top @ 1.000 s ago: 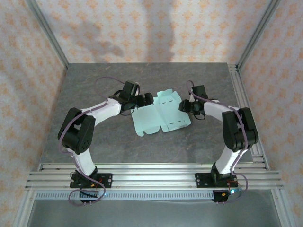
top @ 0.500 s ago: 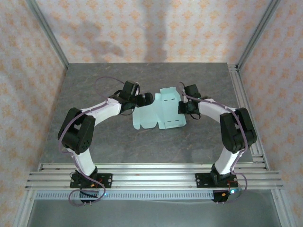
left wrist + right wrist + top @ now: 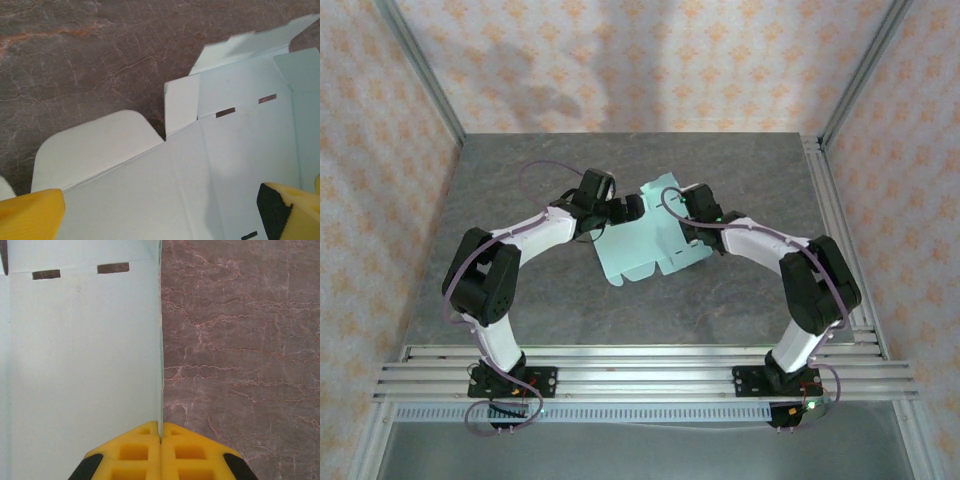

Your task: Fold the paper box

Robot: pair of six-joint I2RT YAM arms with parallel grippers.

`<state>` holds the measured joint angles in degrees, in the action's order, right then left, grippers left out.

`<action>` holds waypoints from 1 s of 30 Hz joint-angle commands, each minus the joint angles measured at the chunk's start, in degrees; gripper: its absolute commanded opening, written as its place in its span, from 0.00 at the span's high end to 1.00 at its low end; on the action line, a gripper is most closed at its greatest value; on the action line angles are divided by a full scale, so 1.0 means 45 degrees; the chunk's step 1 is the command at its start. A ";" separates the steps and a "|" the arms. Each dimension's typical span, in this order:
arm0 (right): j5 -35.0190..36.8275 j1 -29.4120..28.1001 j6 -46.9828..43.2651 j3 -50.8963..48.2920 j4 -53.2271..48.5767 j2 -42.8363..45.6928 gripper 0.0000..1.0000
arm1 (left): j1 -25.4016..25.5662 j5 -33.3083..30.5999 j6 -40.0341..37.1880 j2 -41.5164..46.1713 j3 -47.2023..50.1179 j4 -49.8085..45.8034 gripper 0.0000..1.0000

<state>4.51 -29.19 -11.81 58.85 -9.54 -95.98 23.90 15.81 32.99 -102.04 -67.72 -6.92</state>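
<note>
A pale mint-blue, flat die-cut paper box (image 3: 650, 245) of thin card lay unfolded near the middle of the dark grey, stone-veined surface (image 3: 520, 180), a little toward 12 o'clock from centre. The white-and-black left arm (image 3: 535, 232) reached in from 8 o'clock and ended at the sheet's 9 o'clock edge. The white-and-black right arm (image 3: 760, 240) came in from 4 o'clock and ended over the sheet's 2 o'clock part.

The left jaws stood wide apart and held nothing. In the left wrist view their yellow ribbed fingertips (image 3: 30, 215) sat at 7 and 5 o'clock of the picture, with the card spread between and beyond them. Whether they touched the card could not be told. Ahead of them a rounded tab (image 3: 95, 140) lay flat on the stone. A short square flap (image 3: 181, 102) sat just beside it, across a narrow notch.

The right jaws were closed, their yellow fingertips (image 3: 135, 455) pressed together. In the right wrist view a thin line of card, seen edge-on, ran straight into the seam between them, so they pinched the sheet by that edge. A broad pale panel spread toward 9 o'clock of the line, and bare stone lay toward 3 o'clock. Two small dark slots (image 3: 113, 268) were cut side by side near the panel's 12 o'clock end.

Silver aluminium rails (image 3: 640, 365) carried both arm bases at 6 o'clock.
</note>
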 commanded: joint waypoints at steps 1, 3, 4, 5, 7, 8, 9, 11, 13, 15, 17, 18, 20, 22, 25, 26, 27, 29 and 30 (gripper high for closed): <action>-0.0694 0.0040 -0.0416 -0.0626 0.1036 0.0799 1.00 | -0.0004 0.0261 -0.0340 0.0257 -0.0602 -0.0048 0.00; -0.0976 0.0032 -0.0500 -0.0748 0.1107 0.0871 1.00 | 0.0016 0.0734 -0.0623 0.0280 -0.1102 -0.0202 0.00; -0.1002 0.0041 -0.0500 -0.0805 0.1149 0.0915 1.00 | 0.0053 0.1050 -0.0923 0.0197 -0.1543 -0.0479 0.00; -0.1052 0.0041 -0.0466 -0.0896 0.1231 0.0973 1.00 | 0.0041 0.1394 -0.1074 -0.0021 -0.2159 -0.1044 0.01; -0.1301 0.0038 -0.0425 -0.1092 0.1497 0.1146 1.00 | 0.0133 0.1806 -0.1319 -0.0579 -0.3645 -0.2493 0.05; -0.1428 0.0041 -0.0421 -0.1234 0.1674 0.1244 1.00 | 0.0184 0.1963 -0.1372 -0.0826 -0.4254 -0.2973 0.07; -0.1522 0.0041 -0.0424 -0.1315 0.1800 0.1300 1.00 | 0.0232 0.2109 -0.1360 -0.1009 -0.4688 -0.3250 0.08; -0.1667 0.0027 -0.0507 -0.1434 0.1947 0.1350 1.00 | 0.0311 0.2208 -0.1249 -0.1465 -0.5654 -0.3784 0.11; -0.1702 0.0001 -0.0606 -0.1457 0.1989 0.1359 1.00 | 0.0417 0.2160 -0.1246 -0.2192 -0.6841 -0.4754 0.12; -0.1567 -0.0037 -0.0636 -0.1476 0.2042 0.1340 1.00 | 0.0515 0.2144 -0.1286 -0.2827 -0.8090 -0.5642 0.14; -0.1453 -0.0103 -0.0666 -0.1542 0.2184 0.1343 1.00 | 0.0678 0.2322 -0.1568 -0.3558 -0.9446 -0.6638 0.15; -0.1399 -0.0123 -0.0675 -0.1604 0.2306 0.1385 1.00 | 0.0742 0.2270 -0.1660 -0.3780 -0.9864 -0.6902 0.15; -0.1283 -0.0211 -0.0779 -0.1809 0.2669 0.1465 1.00 | 0.0926 0.2102 -0.1751 -0.4171 -1.0619 -0.7234 0.14; -0.1132 -0.0305 -0.0969 -0.2023 0.3031 0.1555 1.00 | 0.1026 0.2082 -0.1719 -0.4573 -1.1316 -0.7499 0.14; -0.1004 -0.0367 -0.1103 -0.2232 0.3344 0.1640 1.00 | 0.1124 0.2098 -0.1669 -0.5263 -1.2422 -0.8099 0.14; -0.1022 -0.0386 -0.1129 -0.2293 0.3418 0.1681 1.00 | 0.1151 0.2091 -0.1649 -0.5447 -1.2723 -0.8238 0.14; -0.1010 -0.0416 -0.1142 -0.2340 0.3491 0.1710 1.00 | 0.1168 0.2083 -0.1648 -0.5571 -1.2897 -0.8338 0.14; -0.1066 -0.0440 -0.1162 -0.2448 0.3566 0.1741 1.00 | 0.1224 0.2063 -0.1648 -0.5758 -1.3104 -0.8365 0.14; -0.1088 -0.0456 -0.1164 -0.2471 0.3565 0.1750 1.00 | 0.1232 0.2071 -0.1631 -0.5835 -1.3182 -0.8375 0.14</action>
<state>-1.43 -30.83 -16.19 48.29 3.99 -90.15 29.28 24.95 26.85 -127.72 -124.16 -41.25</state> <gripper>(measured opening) 0.048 0.861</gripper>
